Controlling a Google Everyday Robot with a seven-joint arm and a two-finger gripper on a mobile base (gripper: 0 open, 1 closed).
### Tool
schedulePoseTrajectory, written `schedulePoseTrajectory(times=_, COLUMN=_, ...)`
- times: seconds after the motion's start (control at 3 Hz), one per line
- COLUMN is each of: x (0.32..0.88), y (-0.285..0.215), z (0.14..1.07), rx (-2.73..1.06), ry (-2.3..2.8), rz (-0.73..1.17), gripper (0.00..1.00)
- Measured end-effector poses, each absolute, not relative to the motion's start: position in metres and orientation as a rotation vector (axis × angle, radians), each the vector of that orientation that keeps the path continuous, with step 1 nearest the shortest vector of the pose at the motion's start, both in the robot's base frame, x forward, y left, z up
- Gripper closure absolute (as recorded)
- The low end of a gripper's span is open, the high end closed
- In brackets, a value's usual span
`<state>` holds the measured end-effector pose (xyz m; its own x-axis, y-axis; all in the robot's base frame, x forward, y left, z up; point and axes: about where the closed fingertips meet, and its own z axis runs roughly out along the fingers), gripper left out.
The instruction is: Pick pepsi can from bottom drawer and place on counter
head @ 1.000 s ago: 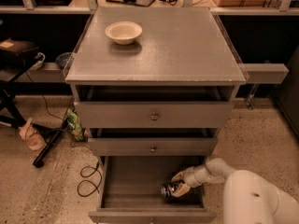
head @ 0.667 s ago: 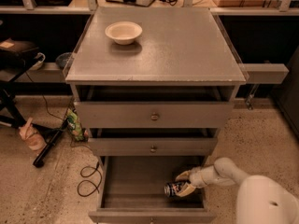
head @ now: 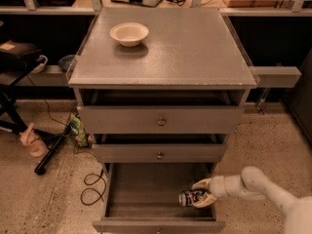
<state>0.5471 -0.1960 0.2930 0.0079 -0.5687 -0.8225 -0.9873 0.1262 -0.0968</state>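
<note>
The pepsi can (head: pixel 190 197) is held up on its side over the right part of the open bottom drawer (head: pixel 146 186), silver top facing left. My gripper (head: pixel 202 193) reaches in from the lower right; its pale fingers (head: pixel 201 184) stand one above and one below the can, closed around it. The counter (head: pixel 165 48) is the grey top of the cabinet, above the two shallower drawers.
A cream bowl (head: pixel 129 33) sits at the counter's back left. The top drawer (head: pixel 161 120) and middle drawer (head: pixel 158 153) are slightly pulled out. A black cable (head: pixel 92 186), a green packet (head: pixel 78 129) and a stand's legs lie on the floor to the left.
My arm has drawn back to the right and its bulk still fills part of the lower right corner. The gripper and can stay at the drawer's right side.
</note>
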Motion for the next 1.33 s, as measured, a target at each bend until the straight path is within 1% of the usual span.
schedulePoseTrajectory(times=0.67, x=0.504, y=-0.204, z=0.392, rx=-1.535, ry=1.572, rz=0.659, gripper=1.00)
schedulePoseTrajectory(times=1.33, x=0.508, y=-0.202, z=0.417, rx=-1.542, ry=1.541, rz=0.639, gripper=1.00)
